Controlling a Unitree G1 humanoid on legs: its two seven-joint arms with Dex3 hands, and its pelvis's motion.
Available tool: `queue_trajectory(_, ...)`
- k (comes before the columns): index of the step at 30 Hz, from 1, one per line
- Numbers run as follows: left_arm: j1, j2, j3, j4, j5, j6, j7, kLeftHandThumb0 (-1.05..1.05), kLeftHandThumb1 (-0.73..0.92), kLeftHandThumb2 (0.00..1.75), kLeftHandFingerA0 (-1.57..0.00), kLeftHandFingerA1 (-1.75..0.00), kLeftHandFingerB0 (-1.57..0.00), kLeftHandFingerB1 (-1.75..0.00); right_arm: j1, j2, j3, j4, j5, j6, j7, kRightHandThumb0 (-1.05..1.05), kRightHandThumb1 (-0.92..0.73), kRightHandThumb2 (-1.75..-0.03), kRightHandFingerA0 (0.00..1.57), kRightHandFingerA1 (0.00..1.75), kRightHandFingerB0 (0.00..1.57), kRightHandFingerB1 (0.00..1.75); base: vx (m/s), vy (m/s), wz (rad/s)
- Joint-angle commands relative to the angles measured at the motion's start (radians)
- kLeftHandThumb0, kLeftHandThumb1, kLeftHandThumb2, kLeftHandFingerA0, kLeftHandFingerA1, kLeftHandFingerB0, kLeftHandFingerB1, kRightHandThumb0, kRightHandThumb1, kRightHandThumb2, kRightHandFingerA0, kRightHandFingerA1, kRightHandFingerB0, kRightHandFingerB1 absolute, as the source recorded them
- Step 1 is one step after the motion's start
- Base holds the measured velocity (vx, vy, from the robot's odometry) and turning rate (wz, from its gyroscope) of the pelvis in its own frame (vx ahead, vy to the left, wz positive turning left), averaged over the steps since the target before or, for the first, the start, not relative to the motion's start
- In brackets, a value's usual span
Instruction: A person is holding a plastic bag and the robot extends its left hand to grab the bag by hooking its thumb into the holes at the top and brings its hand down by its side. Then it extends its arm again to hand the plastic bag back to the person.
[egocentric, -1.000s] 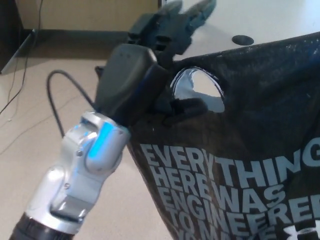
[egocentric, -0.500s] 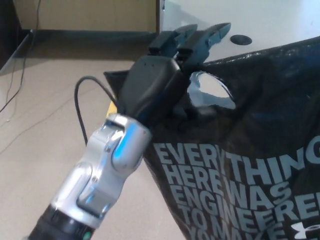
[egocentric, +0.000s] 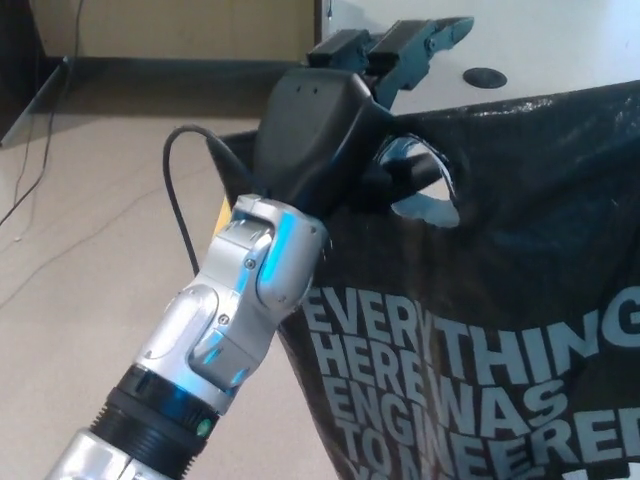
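Observation:
A black plastic bag (egocentric: 500, 260) with pale blue lettering fills the right half of the head view. My left hand (egocentric: 335, 130) reaches in from the lower left to the bag's top edge. Its thumb (egocentric: 405, 178) is in front of the oval handle hole (egocentric: 430, 208), and the bag does not hang from it. The two thick fingers (egocentric: 425, 40) point straight out above the bag's rim. The bag's right side runs out of the picture, so whoever may hold it there is hidden. My right hand does not show.
A white surface with a round black grommet (egocentric: 485, 77) lies behind the bag. Tan floor spreads to the left, with thin cables (egocentric: 30, 170) near a dark object at the far left. A black cable (egocentric: 180, 190) loops off my wrist.
My left arm has reached further forward and right. The bag hardly moved, and the hand shifted across it towards its handle hole.

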Motion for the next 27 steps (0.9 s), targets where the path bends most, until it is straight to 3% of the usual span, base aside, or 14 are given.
queue_trajectory(1, -0.018, 0.006, 0.008, 0.019, 0.042, -0.063, 0.163, -0.52, 0.51, 0.81, -0.49, -0.52, -0.39, -0.47, 0.007, -0.029, 0.008, 0.006, -0.015, -0.015, 0.001, -0.35, -0.65, -0.61, 0.70, 0.47, 0.62, 0.42, 0.00, 0.000, 0.00)
queue_trajectory(12, -0.041, -0.071, -0.066, 0.037, 0.083, -0.003, 0.172, -0.55, 0.50, 0.80, -0.52, -0.52, -0.36, -0.46, 0.041, -0.013, 0.006, 0.007, -0.010, -0.016, -0.009, -0.34, -0.65, -0.60, 0.69, 0.46, 0.61, 0.41, 0.00, 0.000, 0.00)
queue_trajectory(13, -0.046, -0.078, -0.068, 0.046, 0.085, -0.005, 0.182, -0.49, 0.59, 0.58, -0.59, -0.41, -0.43, -0.34, 0.042, -0.014, 0.004, 0.007, -0.007, -0.016, -0.005, -0.35, -0.64, -0.61, 0.68, 0.47, 0.61, 0.42, 0.00, 0.000, 0.00)
queue_trajectory(14, -0.056, -0.086, -0.072, 0.064, 0.087, -0.012, 0.194, -0.55, 0.50, 0.79, -0.52, -0.52, -0.38, -0.45, 0.039, -0.014, 0.004, 0.007, -0.008, -0.014, -0.006, -0.30, -0.66, -0.60, 0.70, 0.46, 0.63, 0.42, 0.00, 0.000, 0.00)
queue_trajectory(16, -0.061, -0.095, -0.075, 0.078, 0.084, -0.025, 0.202, -0.53, 0.48, 0.78, -0.54, -0.53, -0.40, -0.46, 0.038, -0.016, 0.007, 0.007, -0.012, -0.011, -0.010, -0.31, -0.67, -0.60, 0.70, 0.45, 0.64, 0.42, 0.00, 0.000, 0.00)
queue_trajectory(17, -0.058, -0.104, -0.078, 0.086, 0.069, -0.044, 0.199, -0.44, 0.58, 0.58, -0.67, -0.42, -0.45, -0.35, 0.040, -0.016, 0.008, 0.008, -0.013, -0.014, -0.014, -0.30, -0.66, -0.60, 0.72, 0.46, 0.64, 0.42, 0.00, 0.000, 0.00)
queue_trajectory(18, -0.057, -0.107, -0.079, 0.089, 0.064, -0.051, 0.197, -0.44, 0.58, 0.58, -0.67, -0.42, -0.45, -0.35, 0.041, -0.015, 0.007, 0.009, -0.013, -0.015, -0.015, -0.30, -0.66, -0.60, 0.72, 0.46, 0.64, 0.42, 0.00, 0.000, 0.00)
queue_trajectory(19, -0.061, -0.110, -0.082, 0.099, 0.069, -0.051, 0.204, -0.44, 0.58, 0.58, -0.74, -0.49, -0.45, -0.35, 0.040, -0.013, 0.005, 0.011, -0.009, -0.020, -0.014, -0.30, -0.66, -0.60, 0.72, 0.47, 0.64, 0.42, 0.00, 0.000, 0.00)
queue_trajectory(20, -0.066, -0.112, -0.086, 0.110, 0.070, -0.056, 0.201, -0.40, 0.63, 0.59, -0.87, -1.10, -0.45, -0.35, 0.036, -0.009, 0.005, 0.013, -0.010, -0.018, -0.015, -0.33, -0.64, -0.61, 0.71, 0.47, 0.62, 0.42, 0.00, 0.000, 0.00)
queue_trajectory(21, -0.070, -0.113, -0.089, 0.117, 0.067, -0.062, 0.193, -0.40, 0.63, 0.59, -0.87, -1.10, -0.45, -0.35, 0.031, -0.005, 0.008, 0.015, -0.013, -0.014, -0.017, -0.33, -0.64, -0.61, 0.71, 0.47, 0.62, 0.42, 0.00, 0.000, 0.00)
queue_trajectory(22, -0.056, -0.118, -0.094, 0.093, 0.052, -0.044, 0.140, -0.44, 0.57, 0.88, -1.01, -1.26, -0.34, -0.48, 0.034, -0.001, 0.007, 0.014, -0.010, -0.012, -0.013, -0.29, -0.67, -0.60, 0.71, 0.46, 0.64, 0.42, 0.00, 0.000, 0.00)
queue_trajectory(23, -0.054, -0.119, -0.097, 0.088, 0.048, -0.040, 0.125, -0.27, 0.75, 0.62, -0.98, -1.48, -0.43, -0.34, 0.035, -0.002, 0.004, 0.013, -0.007, -0.013, -0.010, -0.30, -0.66, -0.60, 0.70, 0.46, 0.64, 0.42, 0.00, 0.000, 0.00)
queue_trajectory(25, -0.037, -0.125, -0.105, 0.071, 0.037, -0.049, 0.108, -0.14, 0.79, 0.72, -0.99, -1.57, -0.49, -0.39, 0.049, -0.006, -0.001, 0.008, -0.001, -0.020, -0.006, -0.30, -0.68, -0.60, 0.70, 0.46, 0.64, 0.42, 0.00, 0.000, 0.00)
queue_trajectory(27, -0.034, -0.125, -0.103, 0.081, 0.031, -0.069, 0.125, -0.16, 0.77, 0.68, -0.93, -1.71, -0.72, -0.44, 0.045, -0.012, 0.006, 0.007, -0.014, -0.019, -0.021, -0.30, -0.68, -0.60, 0.72, 0.46, 0.65, 0.42, 0.00, 0.000, 0.00)
